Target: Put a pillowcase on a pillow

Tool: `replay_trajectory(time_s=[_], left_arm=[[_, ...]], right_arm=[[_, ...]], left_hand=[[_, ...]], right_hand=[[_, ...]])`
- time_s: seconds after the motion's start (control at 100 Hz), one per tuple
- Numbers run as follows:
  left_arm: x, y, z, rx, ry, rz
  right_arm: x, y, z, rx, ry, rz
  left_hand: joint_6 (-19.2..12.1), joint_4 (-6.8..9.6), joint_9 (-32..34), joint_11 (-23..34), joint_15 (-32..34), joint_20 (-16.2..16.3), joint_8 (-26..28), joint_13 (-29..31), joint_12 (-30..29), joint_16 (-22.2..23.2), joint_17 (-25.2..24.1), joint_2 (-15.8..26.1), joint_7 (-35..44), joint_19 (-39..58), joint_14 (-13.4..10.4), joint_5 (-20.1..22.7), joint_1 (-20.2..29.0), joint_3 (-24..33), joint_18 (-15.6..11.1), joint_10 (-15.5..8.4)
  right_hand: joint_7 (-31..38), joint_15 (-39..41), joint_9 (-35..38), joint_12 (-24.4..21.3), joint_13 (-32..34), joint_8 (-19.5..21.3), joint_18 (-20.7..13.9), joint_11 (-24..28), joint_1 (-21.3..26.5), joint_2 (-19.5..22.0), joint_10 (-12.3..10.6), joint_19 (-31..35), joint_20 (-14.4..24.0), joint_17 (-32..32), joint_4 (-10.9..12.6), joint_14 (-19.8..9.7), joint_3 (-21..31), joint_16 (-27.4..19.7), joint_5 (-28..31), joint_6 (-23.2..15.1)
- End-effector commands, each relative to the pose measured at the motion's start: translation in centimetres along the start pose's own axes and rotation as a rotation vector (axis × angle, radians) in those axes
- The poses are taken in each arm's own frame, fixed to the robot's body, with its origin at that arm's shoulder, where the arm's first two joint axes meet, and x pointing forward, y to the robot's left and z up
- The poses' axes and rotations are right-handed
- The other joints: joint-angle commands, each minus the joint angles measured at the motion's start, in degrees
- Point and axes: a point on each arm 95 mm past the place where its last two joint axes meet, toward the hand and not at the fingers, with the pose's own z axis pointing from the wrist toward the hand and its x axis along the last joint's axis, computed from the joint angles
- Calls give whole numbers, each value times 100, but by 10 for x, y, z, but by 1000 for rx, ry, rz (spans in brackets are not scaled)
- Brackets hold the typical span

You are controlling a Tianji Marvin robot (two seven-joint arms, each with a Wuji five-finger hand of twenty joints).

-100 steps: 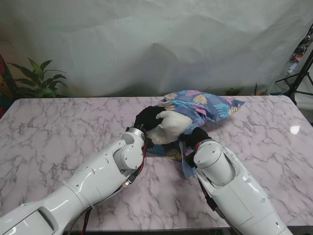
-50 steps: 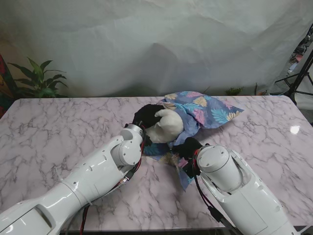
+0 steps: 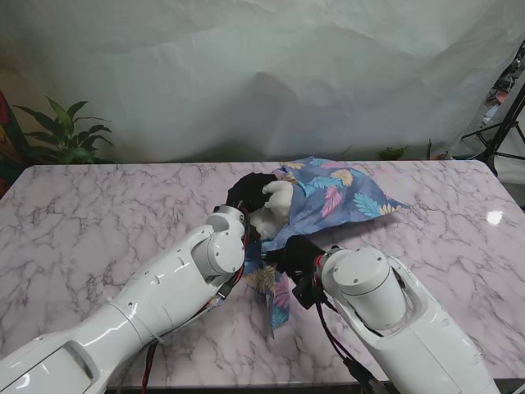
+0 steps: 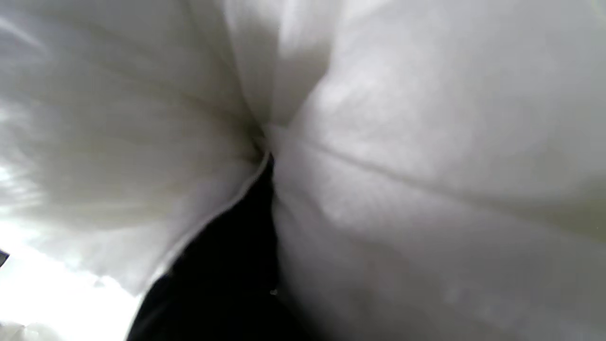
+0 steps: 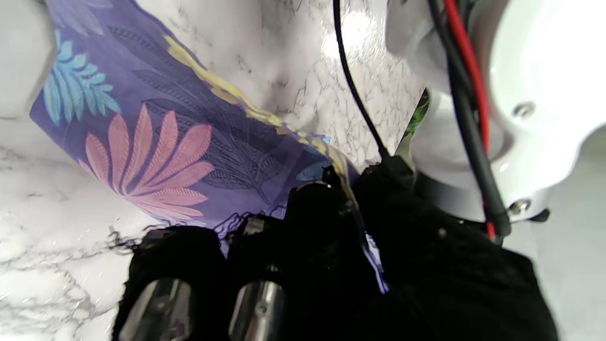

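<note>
Pillowcase (image 3: 332, 195) fabric, purple-blue with pink, yellow and teal leaf prints, lies draped over most of the white pillow (image 3: 275, 209) near the middle of the marble table (image 3: 98, 222). From the table's centre the covered bulk spreads toward two o'clock, and a loose strip of the same cloth trails toward six o'clock, nearer to me, hanging between the two forearms.

Only the pillow's ten-o'clock end shows bare, bulging out of the fabric's open edge. The left hand (image 3: 246, 190), in a black glove, is pressed against that bare end at about eleven o'clock of the pillow; in the left wrist view the white pillow (image 4: 402, 142) fills the picture, creased and bunched around a dark glove finger (image 4: 227, 265), so the hand is clamped on the pillow.

The right hand (image 3: 297, 256), also gloved in black, sits at about six o'clock of the pillow, just beside the left forearm. In the right wrist view its fingers (image 5: 312, 222) are curled together with the pillowcase (image 5: 156, 142) hem pinched between them, the cloth running taut away from the hand across the marble.

A potted plant (image 3: 61, 131) stands past the table's nine-to-ten o'clock corner, against the white backdrop (image 3: 262, 74).
</note>
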Motion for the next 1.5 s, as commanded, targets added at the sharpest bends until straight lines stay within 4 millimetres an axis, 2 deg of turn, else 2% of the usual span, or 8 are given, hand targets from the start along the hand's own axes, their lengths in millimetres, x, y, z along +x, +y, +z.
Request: replay_trajectory(time_s=[0.0, 0.62, 0.85, 0.97, 1.15, 1.25, 1.35, 1.49], left_arm=[[13, 3, 3, -32, 9, -19], [11, 58, -19, -299, 267, -30], [-3, 71, -28, -391, 352, -15], [-9, 68, -29, -411, 359, 7], [-16, 65, -28, -423, 359, 55], [-18, 68, -27, -435, 363, 76], [-19, 72, -27, -443, 366, 82], [-19, 76, -27, -447, 374, 83]], right_arm=[[5, -15, -4, 47, 35, 6], [-8, 0, -8, -4, -6, 92], [-21, 12, -2, -5, -72, 114], [-27, 18, -1, 17, -106, 99], [-28, 23, -10, 130, -103, 30], [-23, 27, -27, 245, -62, -168], [-9, 31, -49, 334, -41, -343], [9, 33, -69, 297, -42, -520]], left_hand=[[701, 469, 308, 76, 360, 147, 306, 145, 234, 144, 430, 824, 764, 598, 112, 414, 558, 464, -979, 126], [462, 581, 352, -193, 436, 202, -66, 156, 240, -128, 505, 868, 95, 655, -5, 482, 557, 28, -1176, 110], [102, 867, 264, -647, 689, 450, -335, -173, 987, -47, 172, 825, 68, 730, -197, 58, 439, -1136, -1220, 133], [163, 858, -147, -68, 936, 525, -443, -385, 861, -313, -11, 625, 205, 771, -321, -102, -41, -1083, -1223, 162], [176, 838, -50, 11, 1110, 549, -421, -337, 1041, -241, 11, 625, 266, 885, -382, -54, -38, -1013, -1217, 148], [180, 822, 15, -151, 1151, 530, -451, -336, 1142, -148, 9, 637, 280, 931, -381, -57, 16, -1011, -1219, 133], [182, 828, 23, -198, 1127, 516, -450, -341, 1170, -135, -3, 651, 289, 922, -374, -60, 46, -1008, -1217, 133], [171, 831, 36, -244, 1099, 498, -456, -358, 1192, -113, -30, 669, 286, 898, -367, -67, 77, -1016, -1210, 119]], right_hand=[[259, 629, 167, 52, 233, 93, -236, 511, 515, 59, 852, 1057, 84, 258, 287, -1171, 243, 35, 168, -475], [267, 570, 120, 37, 237, 55, -248, 465, 524, 141, 779, 916, 24, 241, 315, -1251, 85, -46, 76, -511], [271, 566, 117, 24, 238, 38, -234, 448, 529, 142, 781, 905, 5, 244, 323, -1246, 65, -72, 75, -515], [231, 521, 95, -25, 239, -10, -140, 362, 509, 186, 771, 801, -65, 224, 333, -1207, -39, -145, 51, -548], [-564, -811, -384, -679, 201, -937, 1360, -588, -403, 256, 738, -1116, -1431, -403, 395, 196, -641, -1582, -334, -367], [-2127, -2735, -950, -1160, 195, -186, 1297, -1363, -2106, 683, 754, -1939, -1594, -1772, 1066, 847, -829, -2679, -240, -231], [-2971, -4536, -1577, -1440, -681, -98, 1067, -2058, -2290, 1189, 700, -2544, -1261, -2970, 1233, 1106, -2263, -2840, -429, -360], [-3028, -4667, -1260, -1469, -641, 65, 943, -2181, -2217, 1436, 579, -2561, -1062, -2990, 1314, 1072, -2873, -2716, 102, -662]])
